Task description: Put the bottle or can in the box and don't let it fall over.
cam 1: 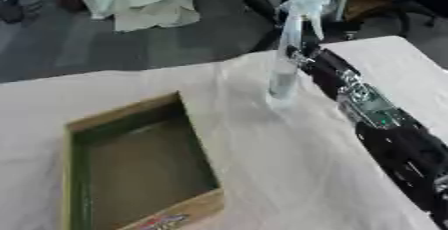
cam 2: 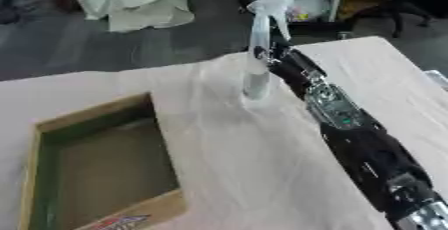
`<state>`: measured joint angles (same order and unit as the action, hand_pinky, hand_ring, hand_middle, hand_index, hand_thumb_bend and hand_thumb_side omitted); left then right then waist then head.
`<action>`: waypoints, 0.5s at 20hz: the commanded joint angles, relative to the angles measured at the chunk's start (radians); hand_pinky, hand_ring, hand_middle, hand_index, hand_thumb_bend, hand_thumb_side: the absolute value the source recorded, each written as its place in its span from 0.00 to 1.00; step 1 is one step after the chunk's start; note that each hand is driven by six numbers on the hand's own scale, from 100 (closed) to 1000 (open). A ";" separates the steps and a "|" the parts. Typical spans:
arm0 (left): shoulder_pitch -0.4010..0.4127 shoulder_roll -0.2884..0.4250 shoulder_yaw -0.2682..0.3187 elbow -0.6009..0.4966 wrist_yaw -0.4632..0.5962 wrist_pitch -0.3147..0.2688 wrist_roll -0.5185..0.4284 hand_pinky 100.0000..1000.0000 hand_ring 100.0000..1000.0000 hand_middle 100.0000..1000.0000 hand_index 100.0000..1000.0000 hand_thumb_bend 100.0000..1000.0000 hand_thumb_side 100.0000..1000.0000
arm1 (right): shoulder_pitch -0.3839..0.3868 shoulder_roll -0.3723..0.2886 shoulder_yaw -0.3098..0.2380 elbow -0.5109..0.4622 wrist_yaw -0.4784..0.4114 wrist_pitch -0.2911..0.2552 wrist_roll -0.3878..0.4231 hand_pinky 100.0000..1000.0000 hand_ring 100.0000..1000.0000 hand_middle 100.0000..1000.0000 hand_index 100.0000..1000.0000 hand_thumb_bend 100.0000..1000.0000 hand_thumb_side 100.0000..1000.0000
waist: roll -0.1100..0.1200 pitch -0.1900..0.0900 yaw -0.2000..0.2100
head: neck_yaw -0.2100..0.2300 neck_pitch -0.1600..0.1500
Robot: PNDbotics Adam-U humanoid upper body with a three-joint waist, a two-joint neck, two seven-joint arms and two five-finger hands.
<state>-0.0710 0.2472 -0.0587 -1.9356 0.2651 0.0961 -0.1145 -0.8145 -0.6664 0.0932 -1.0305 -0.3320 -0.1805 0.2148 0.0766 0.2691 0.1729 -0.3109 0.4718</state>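
While upright on the table (cam 2: 219,139), spray bottle (cam 2: 259,49) — right hand (cam 2: 278,56) at its right side, grip unclear; box (cam 1: 131,159) print unreadable

Clear glossy plastic spray bottle (cam 2: 256,49); matt, probably cardboard box (cam 1: 131,159); wrinkled cloth table cover (cam 1: 289,174).

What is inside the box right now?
The box shows only its bare brownish floor and green inner walls; the near wall hides a strip of the floor. The spray bottle stands outside, upright.

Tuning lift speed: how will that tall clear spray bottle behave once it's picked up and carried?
The tall clear spray bottle is slim with a narrow base, so probably tips easily. It looks mostly empty, so likely light and top-heavy under its trigger head. The right hand meets it mid-height, so it may swing.
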 commanded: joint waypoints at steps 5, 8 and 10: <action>-0.009 0.010 0.000 -0.017 -0.004 -0.001 -0.006 1.00 0.86 1.00 0.77 0.01 0.94 | -0.026 -0.037 -0.006 -0.028 -0.014 -0.002 0.021 0.98 0.98 1.00 0.98 0.00 0.51 | -0.007 -0.007 0.005 | -0.005 -0.021; -0.010 0.009 0.001 -0.016 -0.006 -0.001 -0.006 1.00 0.86 1.00 0.77 0.01 0.94 | -0.027 -0.037 -0.005 -0.030 -0.017 0.000 0.033 0.98 0.98 1.00 0.99 0.00 0.51 | -0.009 -0.003 0.007 | -0.004 -0.021; -0.010 0.009 0.001 -0.016 -0.007 0.000 -0.005 1.00 0.86 1.00 0.77 0.01 0.94 | -0.027 -0.038 -0.006 -0.029 -0.014 0.004 0.033 0.98 0.99 1.00 0.99 0.00 0.51 | -0.009 -0.001 0.008 | -0.003 -0.020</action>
<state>-0.0723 0.2470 -0.0587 -1.9356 0.2613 0.0965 -0.1169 -0.8181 -0.6679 0.0932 -1.0370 -0.3401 -0.1770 0.2446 0.0713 0.2821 0.1794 -0.3117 0.4626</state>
